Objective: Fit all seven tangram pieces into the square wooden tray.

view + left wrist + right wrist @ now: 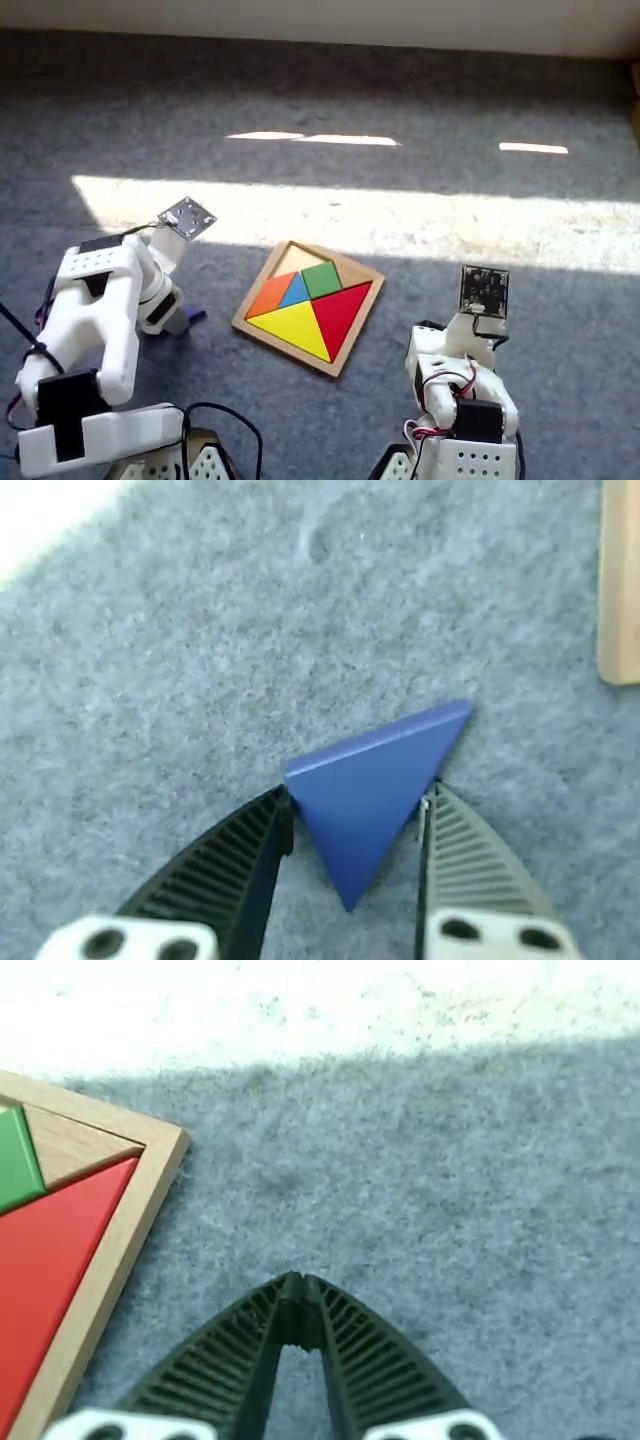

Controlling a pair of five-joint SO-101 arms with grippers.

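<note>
The tray (359, 330) sits mid-carpet with five coloured pieces in it. Pale wood shows at its far corner (298, 258), so that is likely where the next piece goes. The step in hand looks like the pick-up of the blue triangle (370, 792), which lies on the carpet left of the tray and just clear of its rim. To do it well, the left claw (355, 800) should keep a firm, even squeeze and lift straight up. Its grip falls on two slanted sides that widen away from the wrist, so a loose or lopsided pinch could squirt the piece outward. Once clear of the carpet, carry it right, over the rim rather than against it. Then turn it to match the gap before lowering it flat. The right claw (298, 1305) hangs over bare carpet just right of the tray, pinched together with nothing in it, and is best kept out of the path. The left claw is part-way open with the triangle between its jaws. Both tips seem pressed to its sides, and one corner points back toward the wrist.
</note>
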